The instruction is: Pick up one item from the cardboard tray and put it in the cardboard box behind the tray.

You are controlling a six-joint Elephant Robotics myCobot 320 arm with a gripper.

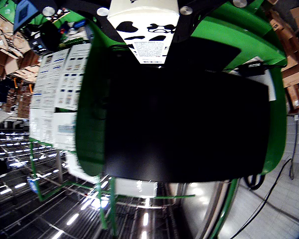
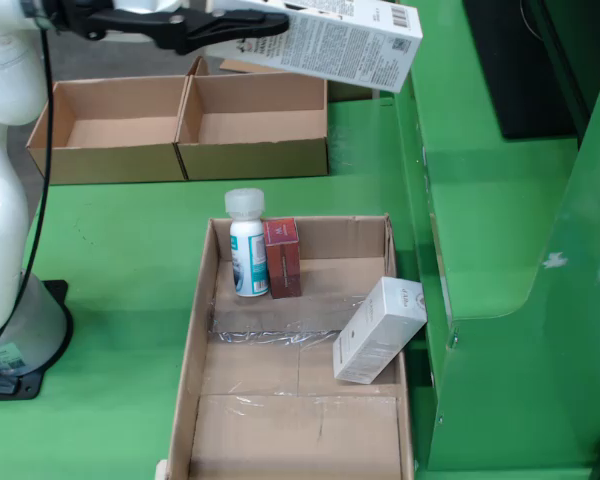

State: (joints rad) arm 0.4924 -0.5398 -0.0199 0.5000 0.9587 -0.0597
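- White carton [image 2: 345, 45] is clamped in my gripper [image 2: 242, 27], tilted above the right-hand cardboard box [image 2: 255, 150].
- A poorly centred release risks it clipping the box wall and tumbling outside.

The fixed view is showing even, bright overhead light, with soft short shadows lying inside the cardboard tray [image 2: 292, 400] and mild glare shining off its tape. The gripper-mounted view is bending strongly at the edges like a fisheye; a large black panel [image 1: 187, 114] is swallowing detail, and bright ceiling strips seem to be reflecting below.
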